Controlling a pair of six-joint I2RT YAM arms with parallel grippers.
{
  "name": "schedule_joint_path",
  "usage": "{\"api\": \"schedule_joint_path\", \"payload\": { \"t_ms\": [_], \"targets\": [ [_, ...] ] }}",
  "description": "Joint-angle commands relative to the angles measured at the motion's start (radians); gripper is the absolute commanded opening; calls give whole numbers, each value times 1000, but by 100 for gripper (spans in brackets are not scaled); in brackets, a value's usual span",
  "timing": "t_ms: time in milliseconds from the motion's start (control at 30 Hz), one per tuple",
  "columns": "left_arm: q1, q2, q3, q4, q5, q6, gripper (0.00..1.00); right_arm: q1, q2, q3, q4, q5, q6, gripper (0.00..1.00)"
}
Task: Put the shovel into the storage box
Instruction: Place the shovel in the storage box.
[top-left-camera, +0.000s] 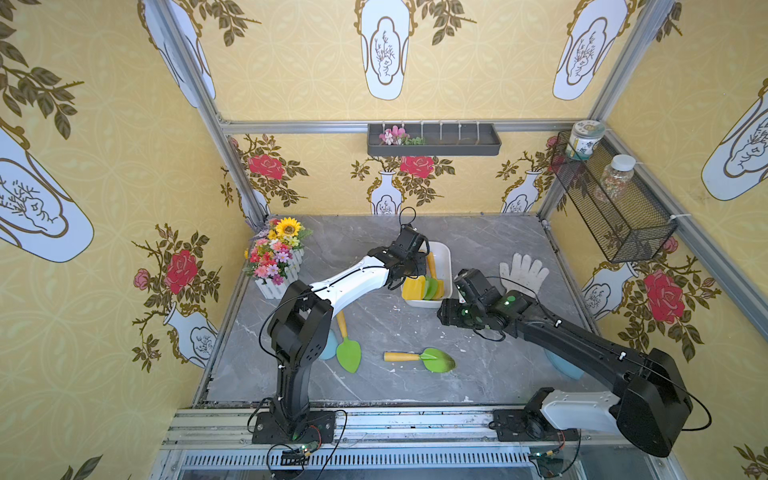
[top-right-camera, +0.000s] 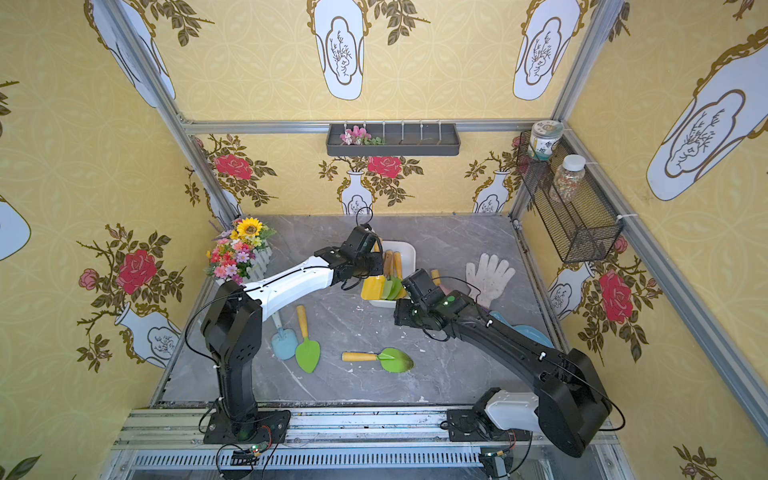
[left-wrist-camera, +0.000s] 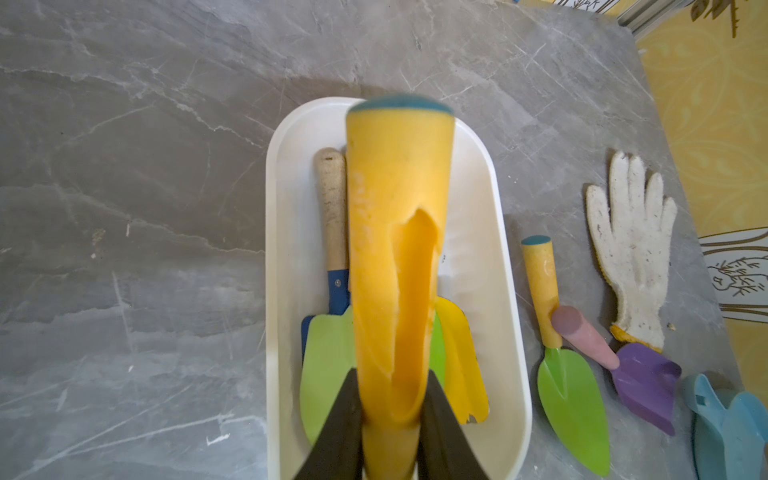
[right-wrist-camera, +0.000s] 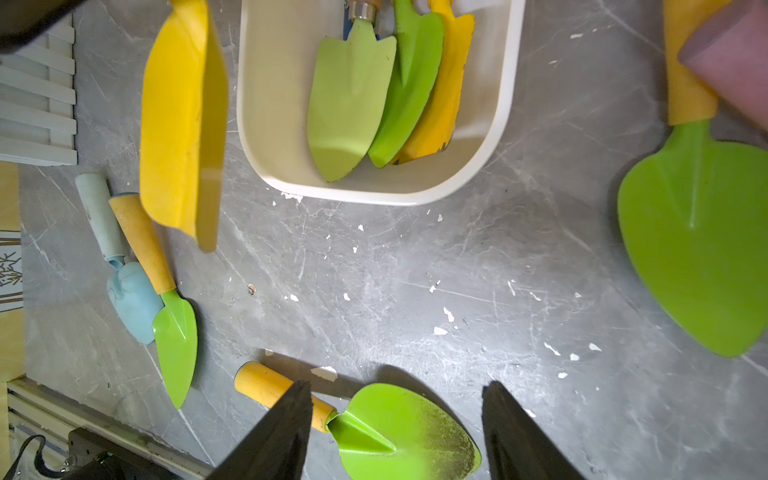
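Alignment matters: left claw (left-wrist-camera: 390, 401) pinches yellow shovel (top-left-camera: 413, 287) at storage box (top-left-camera: 447, 258) rim, mid-frame; centre it lengthwise, then release; right claw (right-wrist-camera: 398, 388) hangs spread.

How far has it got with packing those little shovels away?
Done: at least three shovels lie in the storage box. In hand: the left hand grips a yellow shovel above the box, not yet dropped; the right hand hangs open, aimed at a green shovel. Left: that one, two more green shovels, a purple scoop and two blue scoops on the table.
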Motion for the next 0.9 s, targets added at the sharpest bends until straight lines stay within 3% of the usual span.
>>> {"api": "schedule_joint_path", "payload": {
  "t_ms": [0,300,867],
  "targets": [
    [15,52,43,7,2,18,21,-1,-6,-9,-9,8,-4,68],
    [40,155,121,47,-27,30,22,-3,-8,-32,-2,4,7,68],
    [41,237,125,115,-69,24,26,-3,-8,-44,-9,8,15,68]
  ]
}}
